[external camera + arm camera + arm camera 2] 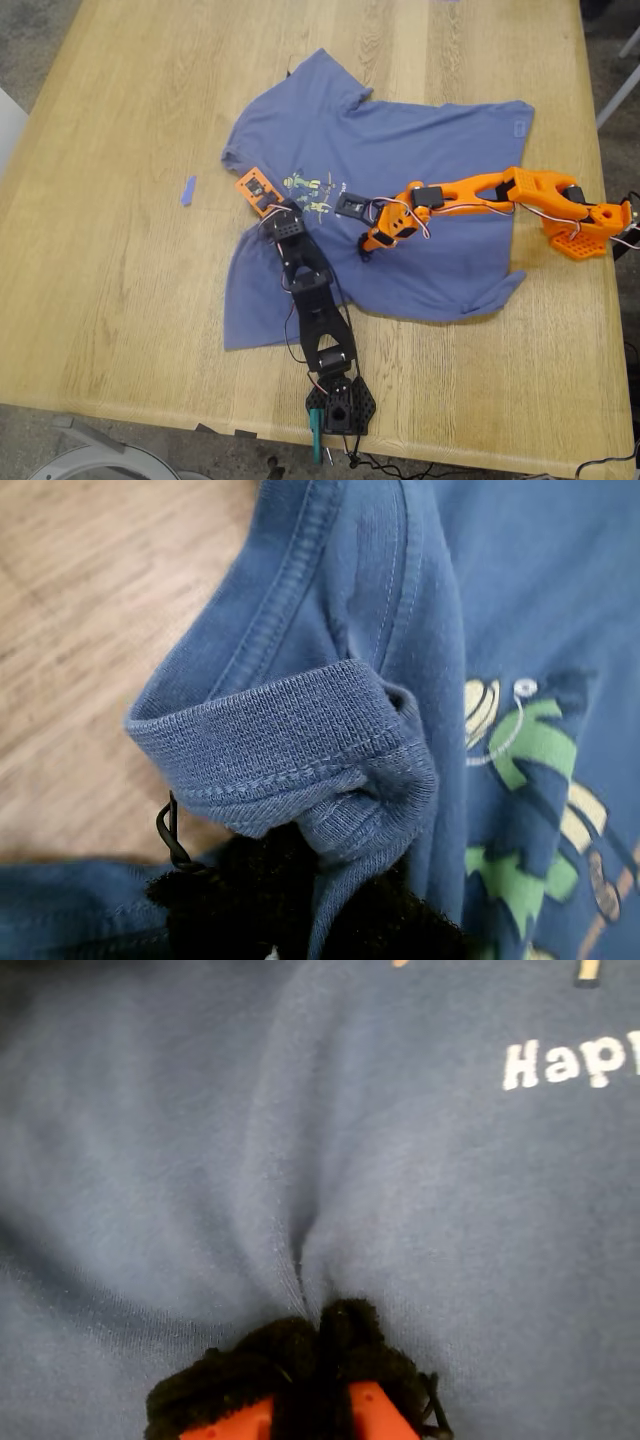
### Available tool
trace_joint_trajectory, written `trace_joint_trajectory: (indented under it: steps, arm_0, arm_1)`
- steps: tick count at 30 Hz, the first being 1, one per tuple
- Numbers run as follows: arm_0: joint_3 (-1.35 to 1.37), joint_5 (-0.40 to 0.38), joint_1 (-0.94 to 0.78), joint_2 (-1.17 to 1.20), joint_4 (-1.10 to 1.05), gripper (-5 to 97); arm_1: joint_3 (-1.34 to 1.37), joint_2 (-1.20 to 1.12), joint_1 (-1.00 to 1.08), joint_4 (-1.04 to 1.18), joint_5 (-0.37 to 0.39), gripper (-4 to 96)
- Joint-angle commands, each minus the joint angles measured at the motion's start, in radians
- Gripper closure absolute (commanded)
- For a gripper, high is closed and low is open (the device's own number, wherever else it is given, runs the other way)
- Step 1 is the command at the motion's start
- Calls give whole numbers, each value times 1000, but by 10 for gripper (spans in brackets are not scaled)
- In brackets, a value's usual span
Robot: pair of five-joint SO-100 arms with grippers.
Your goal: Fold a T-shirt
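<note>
Our first gripper [262,200] is clamped on the ribbed collar [290,745] of the T-shirt [400,160], which lies flat mid-table [120,300], long axis running toward the exterior view's right. Our second gripper [322,1335], jaws closed, pinches a chest-fabric ridge [290,1220] just beside the print [310,190]. Both arms sit over the shirt.

Exterior view evenly lit, soft diffuse light, no hard glare; faint short shadows under the arms on the T-shirt [420,180] and table [120,280]; slightly soft, low resolution overall (print on the chest unreadable); first wrist view bright and sharp on the ribbed collar at centre, dark fuzzy mass at lower centre out of focus; second wrist view dimmer, blurred throughout, upper left corner darkest, white lettering at upper right smeared.
</note>
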Motion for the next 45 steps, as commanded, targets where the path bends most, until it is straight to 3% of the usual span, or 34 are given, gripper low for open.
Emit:
trace_joint_trajectory:
  steps: [1, 14, 28, 45]
  arm_0:
    - [-20, 9, 48, 199, 44, 918]
    - [0, 15, 124, 413, 143, 918]
    - [160, 20, 233, 687, 179, 918]
    - [141, 28, 537, 727, 192, 918]
  arm_1:
    - [-83, 25, 35, 44, -12, 913]
    - [-285, 51, 110, 138, -20, 913]
    - [-351, 72, 229, 52, -49, 913]
    - [-403, 41, 325, -94, -64, 914]
